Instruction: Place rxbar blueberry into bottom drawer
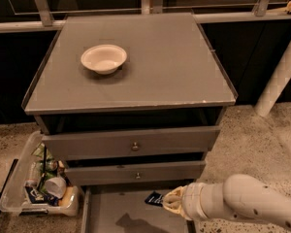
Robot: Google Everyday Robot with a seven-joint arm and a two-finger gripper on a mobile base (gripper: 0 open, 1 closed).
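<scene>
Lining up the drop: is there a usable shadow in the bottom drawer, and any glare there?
Camera view: the tool, low right over the wide shallow grey bottom drawer, grips the small flat navy-blue rxbar blueberry wrapper; their dark shadow falls on the drawer floor just below-left. Camera view: dim, even light, no glare on the drawer.

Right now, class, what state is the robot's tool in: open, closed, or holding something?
Tool: closed on the rxbar blueberry, low at the cabinet's front, over the open bottom drawer.
</scene>
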